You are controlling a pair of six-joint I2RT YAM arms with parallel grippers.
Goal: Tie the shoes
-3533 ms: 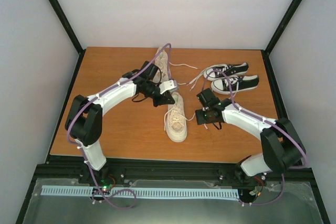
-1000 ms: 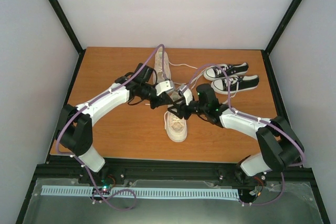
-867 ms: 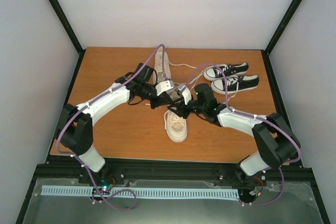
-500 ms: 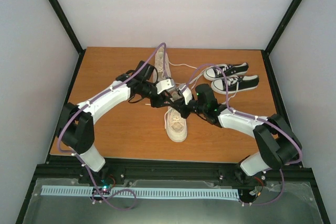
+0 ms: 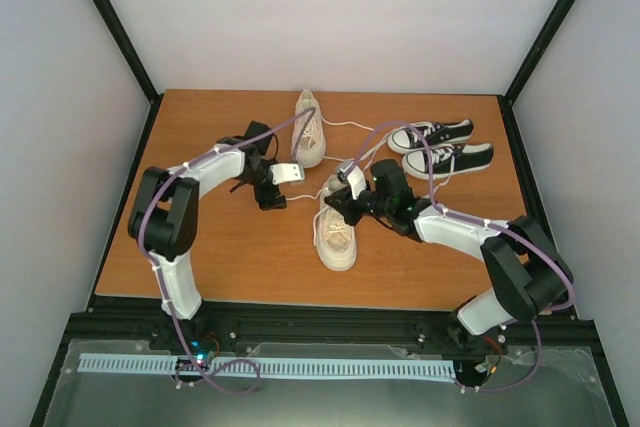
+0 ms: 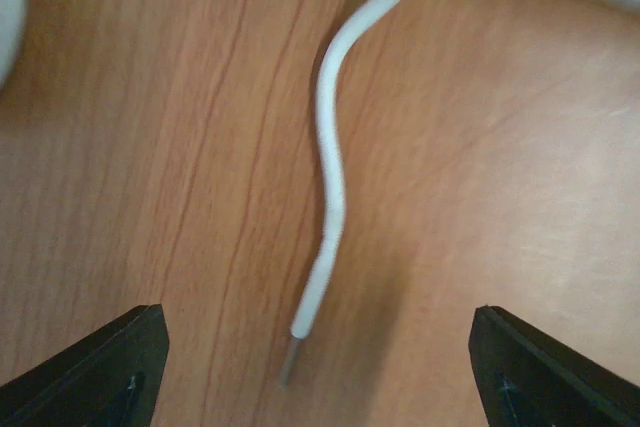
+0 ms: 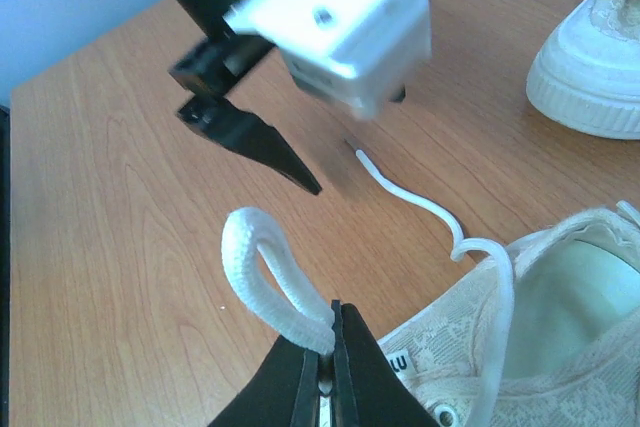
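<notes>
Two cream shoes lie mid-table: the near shoe point(image 5: 337, 232) point(image 7: 560, 347) and the far shoe point(image 5: 309, 137) point(image 7: 590, 67). My right gripper point(image 5: 336, 199) point(image 7: 332, 319) is shut on a loop of white lace point(image 7: 268, 265) just left of the near shoe's collar. My left gripper point(image 5: 272, 194) point(image 6: 315, 372) is open, apart from that loop, hovering over bare wood. Under it lies a loose lace end point(image 6: 326, 197) point(image 7: 410, 195), touching neither of the fingers point(image 6: 110, 367). In the right wrist view the left gripper point(image 7: 255, 137) hangs above the table beyond the loop.
A pair of small black sneakers point(image 5: 440, 147) with white toe caps sits at the back right, their laces trailing toward the cream shoes. The wooden table point(image 5: 220, 247) is ringed by a black frame and white walls.
The left gripper has opened, let go of the lace and drawn back to the left. The right gripper has shut on the lace loop by the near shoe.
</notes>
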